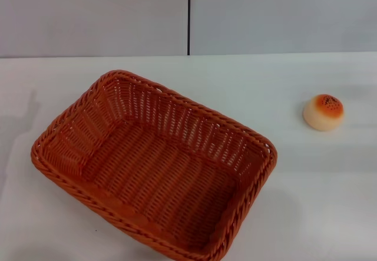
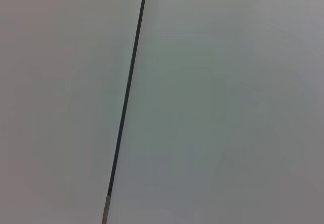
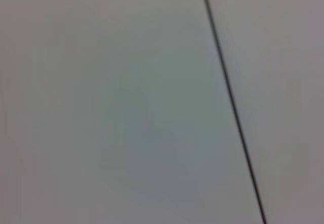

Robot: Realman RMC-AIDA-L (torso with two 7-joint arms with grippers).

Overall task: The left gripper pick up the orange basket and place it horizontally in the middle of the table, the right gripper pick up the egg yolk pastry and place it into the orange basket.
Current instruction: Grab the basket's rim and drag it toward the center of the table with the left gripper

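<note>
The orange basket (image 1: 154,164) lies on the white table (image 1: 235,84) in the head view, left of centre and turned at a slant, with nothing inside it. The egg yolk pastry (image 1: 323,112) sits alone on the table at the right, well apart from the basket. Neither gripper shows in any view. Both wrist views hold only a pale grey wall with a thin dark seam (image 2: 126,97) (image 3: 230,100).
A grey wall with a vertical dark seam (image 1: 188,16) stands behind the table's far edge. White tabletop stretches between the basket and the pastry and along the far side.
</note>
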